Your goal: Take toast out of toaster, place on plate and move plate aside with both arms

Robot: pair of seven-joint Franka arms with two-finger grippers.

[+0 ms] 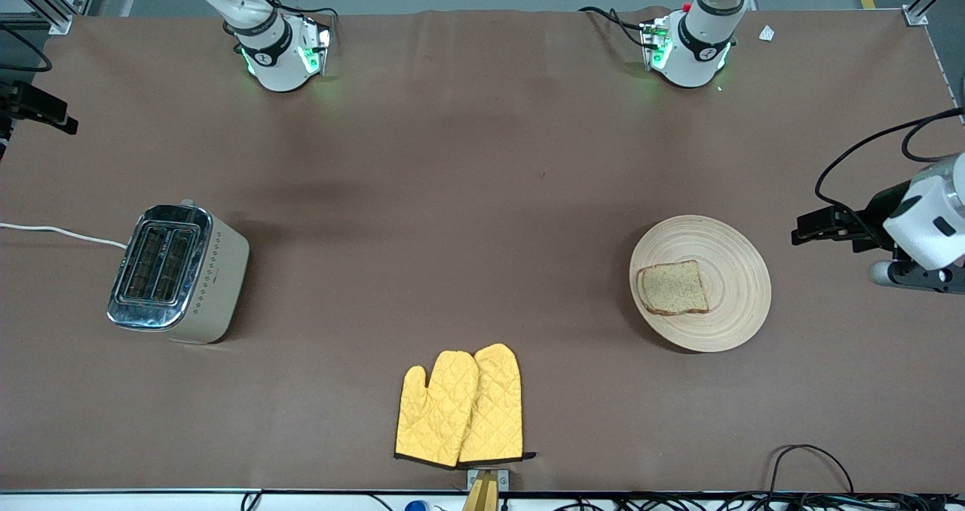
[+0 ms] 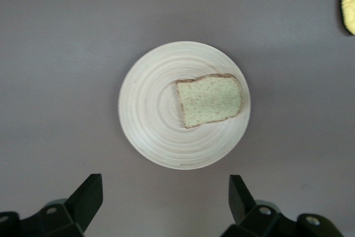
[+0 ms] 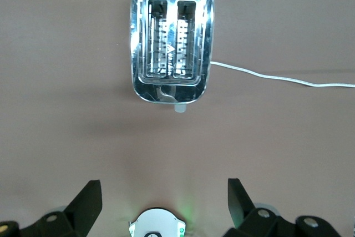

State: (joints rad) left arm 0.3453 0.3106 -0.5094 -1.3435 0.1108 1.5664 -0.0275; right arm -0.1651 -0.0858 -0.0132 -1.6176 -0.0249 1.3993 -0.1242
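The toast lies flat on the round beige plate, a little off its middle, toward the right arm's end. Both show in the left wrist view, the toast on the plate. My left gripper is open and empty, high in the air beside the plate; it shows in the front view at the left arm's end of the table. My right gripper is open and empty, high over bare table between its own base and the toaster. It is at the left edge of the front view.
A chrome and cream toaster with two empty slots stands at the right arm's end, its white cord running off the table. A pair of yellow oven mitts lies at the table edge nearest the front camera.
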